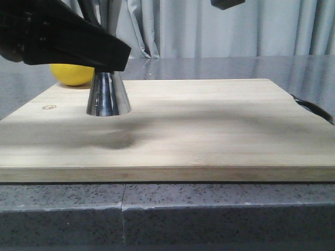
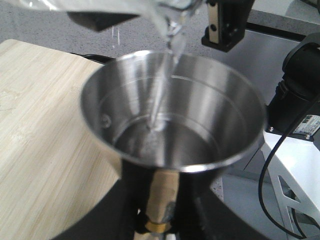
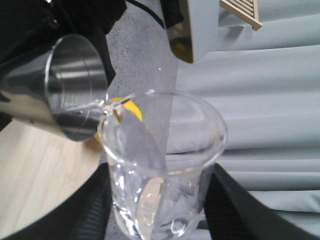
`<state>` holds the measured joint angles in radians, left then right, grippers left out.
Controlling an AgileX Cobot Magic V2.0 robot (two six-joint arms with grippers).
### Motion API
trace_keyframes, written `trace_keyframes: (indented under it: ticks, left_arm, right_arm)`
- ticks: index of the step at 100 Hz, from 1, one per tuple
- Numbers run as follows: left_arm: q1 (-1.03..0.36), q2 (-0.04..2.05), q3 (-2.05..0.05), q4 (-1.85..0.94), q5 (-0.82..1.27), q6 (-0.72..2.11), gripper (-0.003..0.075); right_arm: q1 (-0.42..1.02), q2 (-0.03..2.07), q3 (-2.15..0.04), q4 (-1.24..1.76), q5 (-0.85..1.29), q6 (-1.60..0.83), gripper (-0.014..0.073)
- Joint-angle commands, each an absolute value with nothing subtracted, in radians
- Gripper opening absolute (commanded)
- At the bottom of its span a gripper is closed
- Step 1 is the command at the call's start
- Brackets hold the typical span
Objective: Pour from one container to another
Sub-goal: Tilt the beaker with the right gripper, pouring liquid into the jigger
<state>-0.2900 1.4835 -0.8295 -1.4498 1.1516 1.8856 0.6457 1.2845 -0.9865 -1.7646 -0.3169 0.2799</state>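
The steel jigger is held above the wooden board. My left gripper is shut on its narrow waist, and the arm hides part of its upper cone in the front view. In the left wrist view the jigger's open cup holds a little clear liquid. A thin stream falls into it from the lip of the glass beaker above. My right gripper is shut on the beaker, which is tilted with its lip over the jigger's rim.
A yellow lemon lies behind the jigger at the board's far left edge. A black handle shows at the board's right end. The board rests on a grey speckled counter, with curtains behind.
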Motion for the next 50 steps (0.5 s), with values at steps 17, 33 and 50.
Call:
trace_keyframes:
  ticks: [17,33,50]
  left_arm:
    - [-0.299,1.455,-0.86,-1.522,1.219,1.876,-0.0019]
    - [-0.299,1.455,-0.86,-1.522,1.221,1.876,-0.0019]
    - [-0.299,1.455,-0.86,-1.522,1.221,1.876,-0.0019]
  right_arm:
    - [0.647,1.246,-1.025,-1.757,-0.308,0.275,0.0225]
    - [0.647,1.246,-1.025,-1.769,-0.308,0.275,0.0225]
    - [0.647,1.246,-1.025,-1.769,-0.308,0.274,0.0225]
